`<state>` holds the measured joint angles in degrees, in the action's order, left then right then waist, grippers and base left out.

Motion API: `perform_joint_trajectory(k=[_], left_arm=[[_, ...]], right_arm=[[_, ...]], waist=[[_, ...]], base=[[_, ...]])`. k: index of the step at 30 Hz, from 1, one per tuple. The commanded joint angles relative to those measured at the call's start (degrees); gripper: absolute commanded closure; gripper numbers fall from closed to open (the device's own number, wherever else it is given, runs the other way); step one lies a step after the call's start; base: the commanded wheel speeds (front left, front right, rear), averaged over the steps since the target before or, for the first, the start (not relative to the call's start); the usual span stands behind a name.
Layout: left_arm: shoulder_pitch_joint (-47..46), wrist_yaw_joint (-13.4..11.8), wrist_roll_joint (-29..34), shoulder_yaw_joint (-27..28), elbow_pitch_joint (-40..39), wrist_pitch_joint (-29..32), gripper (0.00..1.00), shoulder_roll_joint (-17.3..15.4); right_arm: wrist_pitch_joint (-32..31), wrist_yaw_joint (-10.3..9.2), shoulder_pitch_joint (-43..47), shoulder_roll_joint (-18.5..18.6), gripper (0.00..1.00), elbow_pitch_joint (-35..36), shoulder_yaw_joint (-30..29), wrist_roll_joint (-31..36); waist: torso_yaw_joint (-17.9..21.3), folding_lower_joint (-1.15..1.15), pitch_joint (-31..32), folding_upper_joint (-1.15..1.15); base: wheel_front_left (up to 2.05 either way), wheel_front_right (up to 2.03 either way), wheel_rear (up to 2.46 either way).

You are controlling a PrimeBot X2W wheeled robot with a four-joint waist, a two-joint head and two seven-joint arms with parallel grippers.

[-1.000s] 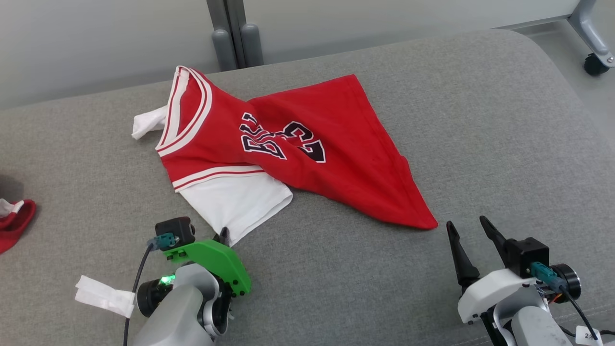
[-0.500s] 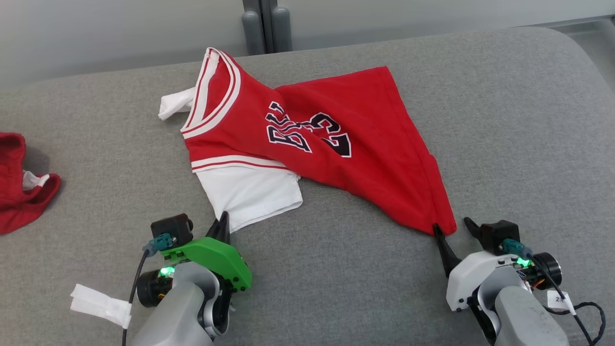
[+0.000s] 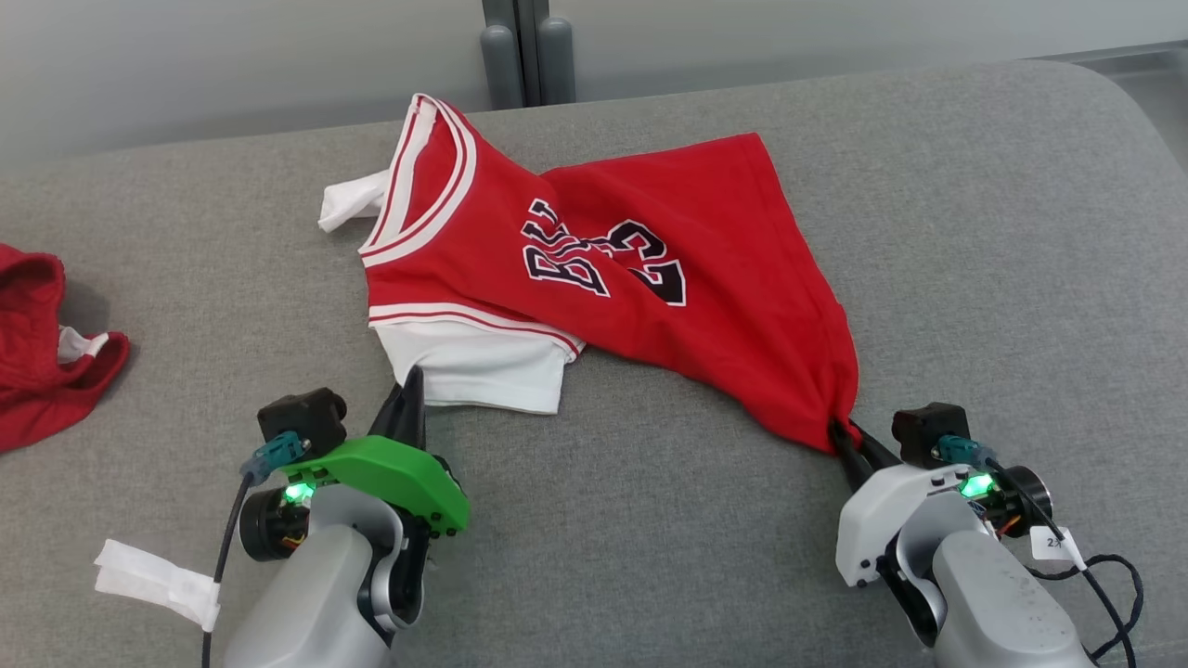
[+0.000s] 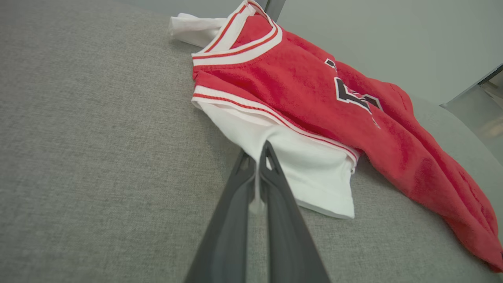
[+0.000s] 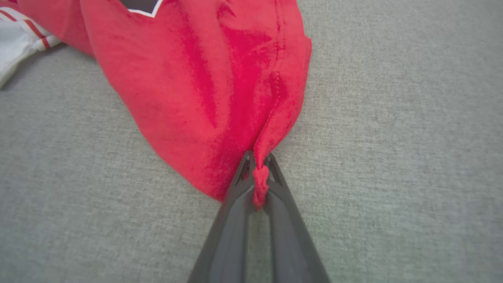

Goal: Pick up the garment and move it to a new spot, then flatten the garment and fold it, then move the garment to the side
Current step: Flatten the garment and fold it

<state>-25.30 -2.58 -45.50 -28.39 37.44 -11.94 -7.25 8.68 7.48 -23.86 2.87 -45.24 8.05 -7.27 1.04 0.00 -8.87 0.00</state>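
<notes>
While crumpled on the cushion [image 3: 974,232], the jersey [image 3: 603,269] was pinched at its sleeve by the left gripper [image 3: 411,378], at its hem by the right gripper [image 3: 841,432].

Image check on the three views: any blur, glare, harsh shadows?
Head view: even, diffuse light, no glare, the jersey print sharp, only soft shadows under its edges. Left wrist view: the left gripper goes soft toward the bottom edge, while the jersey is in focus. Right wrist view: the right gripper is likewise soft low down, the pinched red hem sharp.
</notes>
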Motion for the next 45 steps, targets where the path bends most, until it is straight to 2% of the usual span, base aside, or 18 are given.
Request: perform_joint_trajectory(k=[1, 8, 14, 21, 27, 33, 39, 45], left_arm=[[0.3, -0.3, 0.6, 0.2, -0.9, -0.4, 1.00, -0.9], [-2.0, -0.2, 1.9, 1.6, -8.7, -1.6, 1.00, -4.0], [-6.0, -1.7, 4.8, 3.3, -18.4, -1.5, 1.00, -9.1], [-11.9, -3.8, 7.6, 5.0, -33.4, 2.5, 1.00, -15.1], [-17.3, -5.6, 10.1, 5.3, -45.1, 7.7, 1.00, -18.5], [-22.7, -5.4, 11.7, 4.7, -49.7, 12.6, 1.00, -20.5], [-26.4, -4.2, 12.1, 3.2, -47.4, 15.4, 1.00, -20.7], [-32.6, -1.9, 12.4, 2.4, -38.7, 16.2, 1.00, -19.8]], right_arm=[[0.5, 0.01, -0.7, 0.1, 1.00, 0.7, 0.2, -0.6], [1.2, -0.01, -3.1, 0.1, 1.00, 6.3, -0.6, -6.0], [-0.8, 0.00, -5.4, 0.1, 1.00, 14.9, -2.7, -8.1], [-7.2, 0.00, -6.2, 0.1, 1.00, 31.6, -6.9, -9.9], [-15.0, 0.00, -5.8, 0.1, 1.00, 48.7, -10.2, -13.2], [-22.4, 0.00, -6.9, 0.1, 1.00, 62.4, -12.8, -14.6], [-28.0, 0.00, -9.0, 0.1, 1.00, 65.5, -15.1, -13.4], [-28.0, 0.00, -15.5, 0.7, 1.00, 56.8, -14.6, -10.1]], waist=[[0.0, 0.00, 0.5, 0.00], [-0.1, 0.00, 3.2, 0.00], [-0.3, 0.00, 6.5, 0.00], [-0.1, 0.00, 10.1, 0.00], [0.6, 0.00, 11.1, 0.00], [1.7, 0.00, 10.4, 0.00], [2.3, 0.00, 6.8, 0.00], [2.8, 0.00, -0.6, 0.00]], base=[[0.00, 0.00, 0.00], [0.00, 0.00, 0.00], [0.00, 0.00, 0.00], [0.00, 0.00, 0.00], [0.00, 0.00, 0.00], [0.00, 0.00, 0.00], [0.00, 0.00, 0.00], [0.00, 0.00, 0.00]])
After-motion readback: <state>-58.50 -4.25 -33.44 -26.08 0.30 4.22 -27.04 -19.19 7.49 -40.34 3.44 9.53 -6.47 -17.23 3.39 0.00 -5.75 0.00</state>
